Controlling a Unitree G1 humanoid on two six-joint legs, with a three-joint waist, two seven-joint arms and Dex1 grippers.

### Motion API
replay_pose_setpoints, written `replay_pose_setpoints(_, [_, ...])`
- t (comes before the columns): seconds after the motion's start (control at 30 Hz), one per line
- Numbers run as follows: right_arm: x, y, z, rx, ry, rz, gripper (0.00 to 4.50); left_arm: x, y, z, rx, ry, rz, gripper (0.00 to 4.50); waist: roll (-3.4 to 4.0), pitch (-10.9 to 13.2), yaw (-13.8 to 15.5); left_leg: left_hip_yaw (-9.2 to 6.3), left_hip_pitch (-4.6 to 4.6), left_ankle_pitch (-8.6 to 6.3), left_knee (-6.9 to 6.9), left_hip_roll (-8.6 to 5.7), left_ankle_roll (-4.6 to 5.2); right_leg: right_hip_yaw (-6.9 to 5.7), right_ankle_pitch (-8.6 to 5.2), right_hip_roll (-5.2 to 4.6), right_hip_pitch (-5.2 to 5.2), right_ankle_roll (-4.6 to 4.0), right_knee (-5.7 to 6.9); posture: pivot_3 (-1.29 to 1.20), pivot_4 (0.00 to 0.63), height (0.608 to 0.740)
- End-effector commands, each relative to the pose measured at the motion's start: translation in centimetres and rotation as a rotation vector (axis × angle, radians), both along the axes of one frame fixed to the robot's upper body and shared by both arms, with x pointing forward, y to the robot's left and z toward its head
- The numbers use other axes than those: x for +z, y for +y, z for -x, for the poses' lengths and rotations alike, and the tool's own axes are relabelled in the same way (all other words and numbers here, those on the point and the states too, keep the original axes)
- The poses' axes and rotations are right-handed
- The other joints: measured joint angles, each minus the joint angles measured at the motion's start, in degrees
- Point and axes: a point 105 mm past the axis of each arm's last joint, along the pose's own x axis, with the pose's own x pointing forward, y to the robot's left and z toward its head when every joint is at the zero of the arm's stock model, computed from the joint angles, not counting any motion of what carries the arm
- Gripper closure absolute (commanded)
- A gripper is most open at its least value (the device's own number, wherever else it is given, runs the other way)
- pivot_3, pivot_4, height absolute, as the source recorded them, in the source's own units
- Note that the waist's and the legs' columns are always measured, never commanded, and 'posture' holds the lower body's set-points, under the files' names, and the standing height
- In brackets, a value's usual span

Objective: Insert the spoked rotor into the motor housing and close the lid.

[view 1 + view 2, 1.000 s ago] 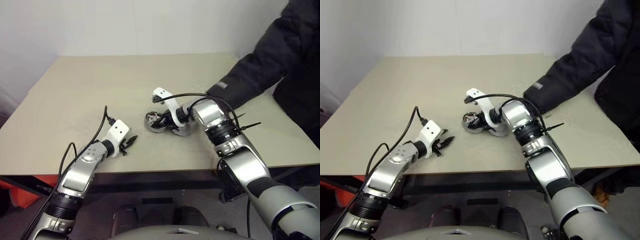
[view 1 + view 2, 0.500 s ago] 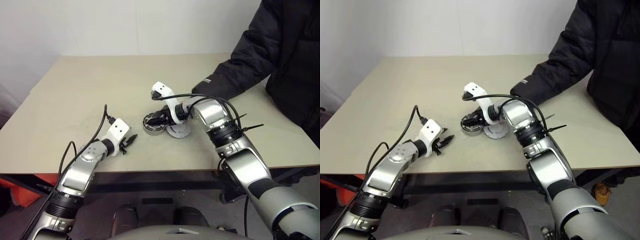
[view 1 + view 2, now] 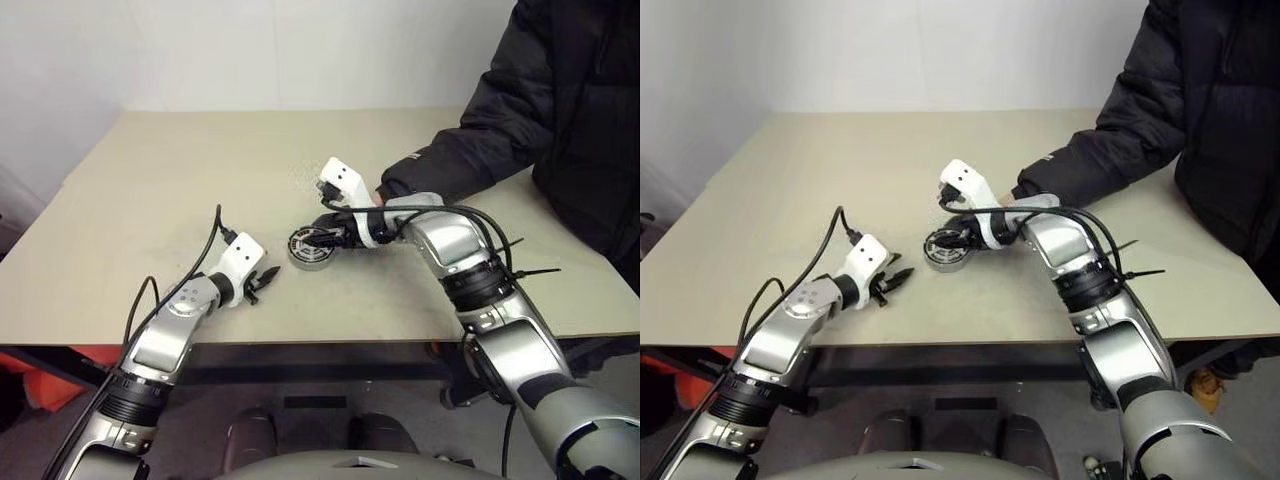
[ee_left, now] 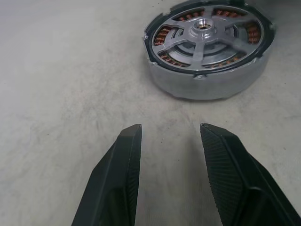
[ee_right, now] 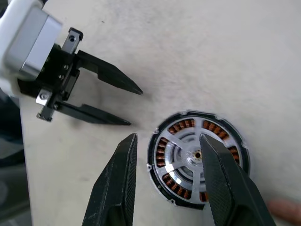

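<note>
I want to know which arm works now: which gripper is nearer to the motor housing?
Right. The right gripper hovers just above the motor housing, jaws open. The left gripper hovers apart above the table, pointing toward it, jaws open.

motor housing (image 5: pixel 197 162) partly hidden behind right claw's finger (image 5: pixel 223 188), person's hand mostly hidden

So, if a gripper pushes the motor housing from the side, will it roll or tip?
Probably neither: the motor housing lies flat on the table, low and wide, so it should slide. Being solid-looking metal with copper windings, it is likely heavy for its size.
</note>
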Motion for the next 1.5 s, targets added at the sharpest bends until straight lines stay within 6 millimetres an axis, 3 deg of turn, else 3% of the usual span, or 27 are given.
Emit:
replay_pose_setpoints(0.03, [2.7, -0.6, -0.1, -0.026, -0.119, -0.079, 2.18, 1.5, -0.6, -0.5, -0.033, -0.056, 0.01, 2.42, 0.0, 0.0, 0.1, 0.0, 0.01, 0.01, 0.0, 0.0, -0.01, 0.0, 0.0, 0.0, 0.0, 0.0, 0.0, 0.0, 0.0, 0.74])
replay_pose_setpoints(0.27, [3.9, -1.7, 0.5, -0.088, -0.157, -0.194, 2.18, 1.5, -1.2, -0.9, -0.063, -0.055, 0.007, 2.42, 0.0, 0.0, 0.21, 0.0, 0.07, 0.04, 0.0, 0.0, -0.06, 0.03, -0.17, 0.0, 0.01, 0.3, 0.04, 0.0, 0.0, 0.74])
replay_pose_setpoints(0.63, [-1.2, -4.0, 0.0, -0.246, -0.138, -0.067, 2.18, 1.6, -1.0, -1.2, -0.074, -0.059, 0.001, 2.42, 0.0, 0.0, 0.66, 0.01, 0.08, 0.05, -0.01, -0.01, -0.07, 0.05, -0.15, 0.0, 0.02, 0.27, 0.06, 0.0, 0.0, 0.74])
replay_pose_setpoints(0.77, [-2.0, -4.1, 0.3, -0.246, -0.132, -0.046, 2.18, 1.6, -0.7, -1.3, -0.068, -0.058, -0.004, 2.42, 0.0, 0.0, 0.69, 0.01, 0.08, 0.05, -0.02, -0.02, -0.07, 0.05, -0.19, 0.0, 0.02, 0.35, 0.04, 0.0, 0.0, 0.74])
replay_pose_setpoints(1.5, [-1.9, -3.9, 0.4, -0.201, -0.149, -0.024, 2.18, 1.6, -0.5, -1.5, -0.059, -0.069, -0.017, 2.42, 0.0, 0.0, 0.72, 0.01, 0.11, 0.05, -0.02, -0.02, -0.07, 0.07, -0.21, 0.01, 0.03, 0.38, 0.05, 0.0, 0.0, 0.74])
